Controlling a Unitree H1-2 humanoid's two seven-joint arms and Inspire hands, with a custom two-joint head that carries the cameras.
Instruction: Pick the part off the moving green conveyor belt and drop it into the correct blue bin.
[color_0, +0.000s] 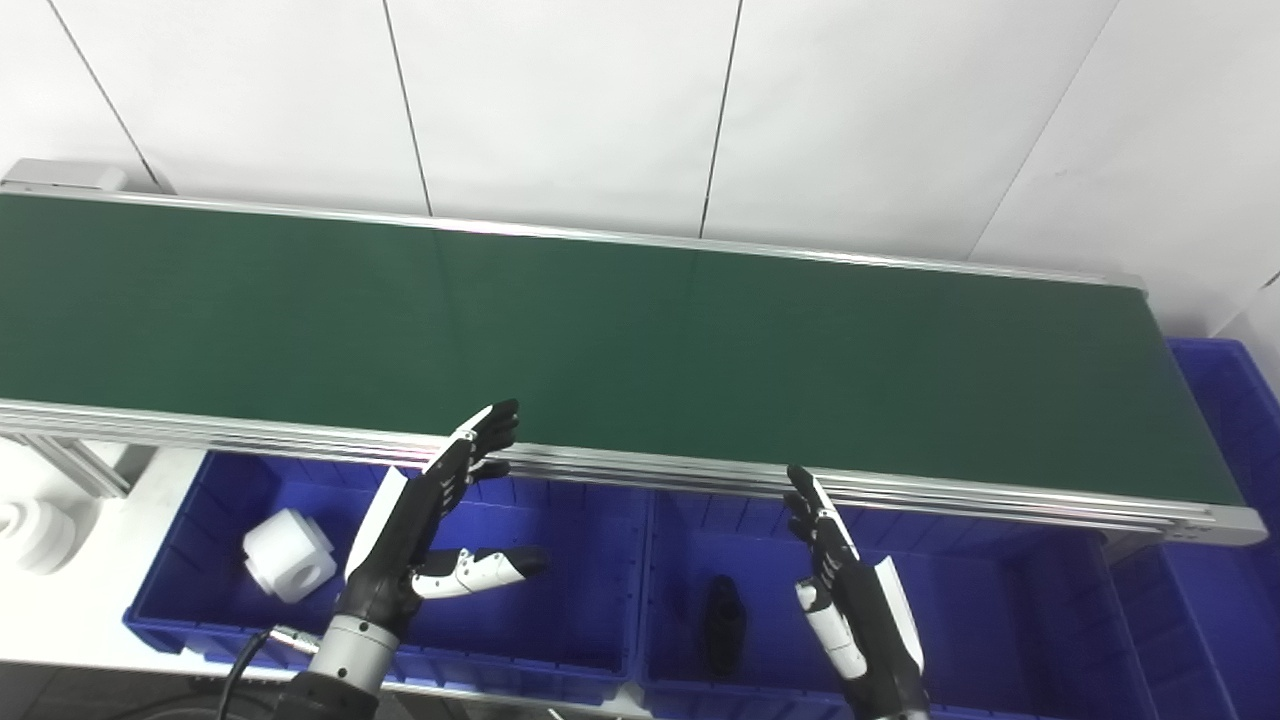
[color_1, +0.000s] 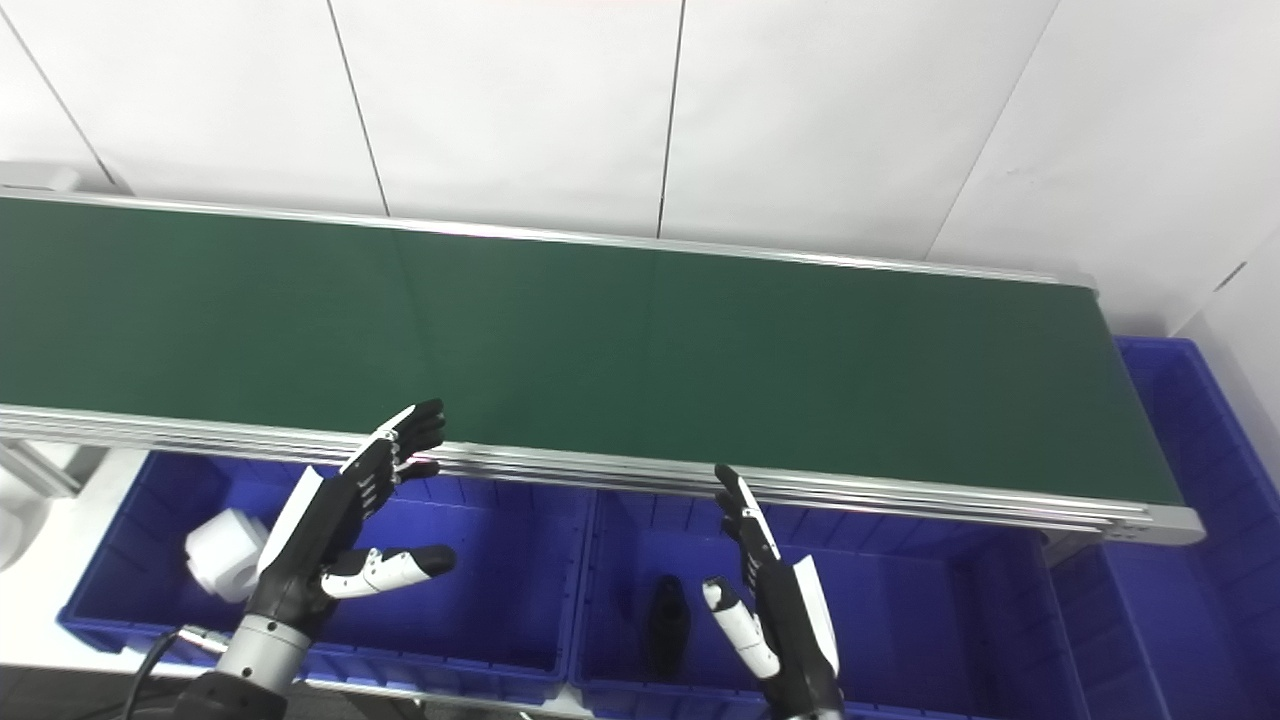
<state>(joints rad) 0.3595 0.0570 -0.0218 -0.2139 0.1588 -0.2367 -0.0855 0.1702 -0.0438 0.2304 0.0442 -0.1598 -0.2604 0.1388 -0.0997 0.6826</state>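
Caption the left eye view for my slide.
Both open hands, left hand and right hand, wait over blue bins beside the bare conveyor belt.

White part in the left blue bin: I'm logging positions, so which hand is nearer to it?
Left. The left hand hovers open just right of the white part, over the same bin. The right hand is open over the neighbouring bin, beside the black part.
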